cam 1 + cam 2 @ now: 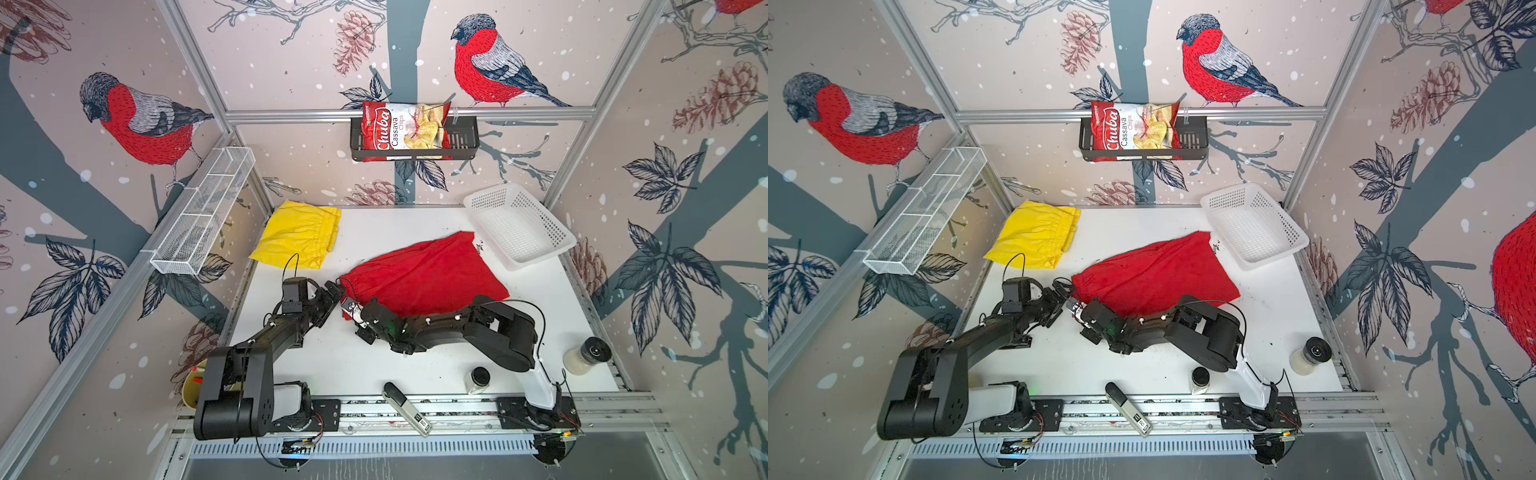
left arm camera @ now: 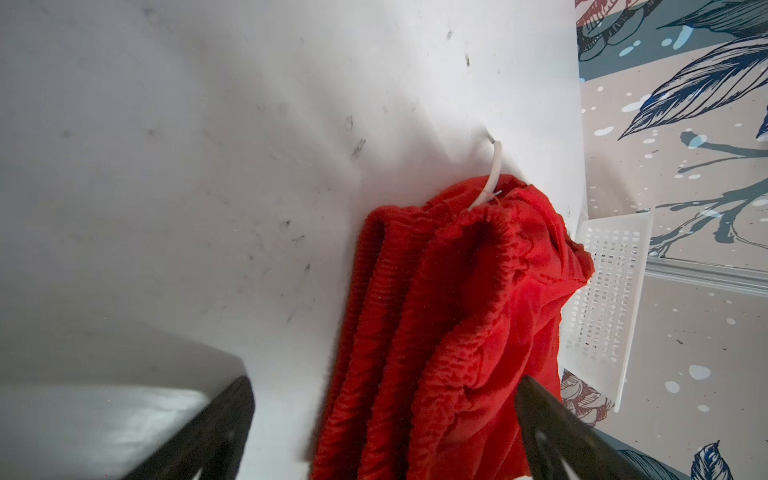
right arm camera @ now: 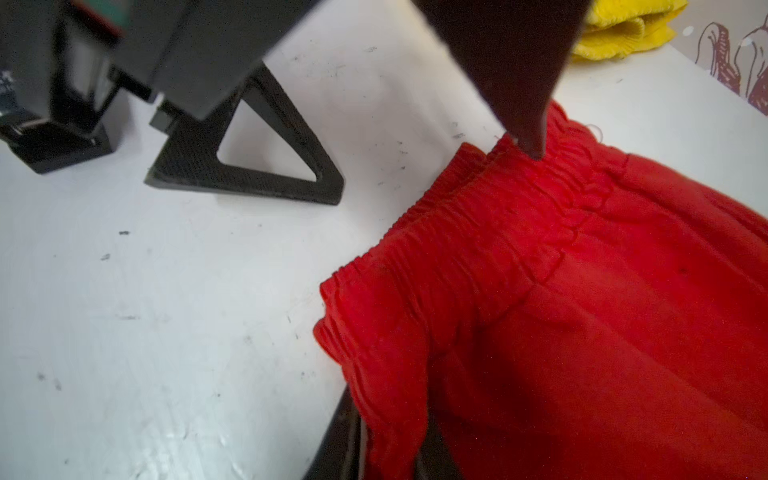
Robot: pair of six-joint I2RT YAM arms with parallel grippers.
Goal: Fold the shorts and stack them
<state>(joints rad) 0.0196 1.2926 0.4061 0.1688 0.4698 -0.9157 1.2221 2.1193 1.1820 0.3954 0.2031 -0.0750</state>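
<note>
Red shorts [image 1: 424,274], waistband [image 3: 478,232] between right jaws, left jaws spread alongside

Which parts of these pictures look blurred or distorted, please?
Left wrist view: the left tool's fingers blurred, red shorts sharp; right wrist view: the left tool's near finger out of focus; both top views: wide lens splays the frame posts.

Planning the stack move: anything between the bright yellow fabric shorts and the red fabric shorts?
Nothing: bare white tabletop separates the yellow shorts and red shorts in both top views.
</note>
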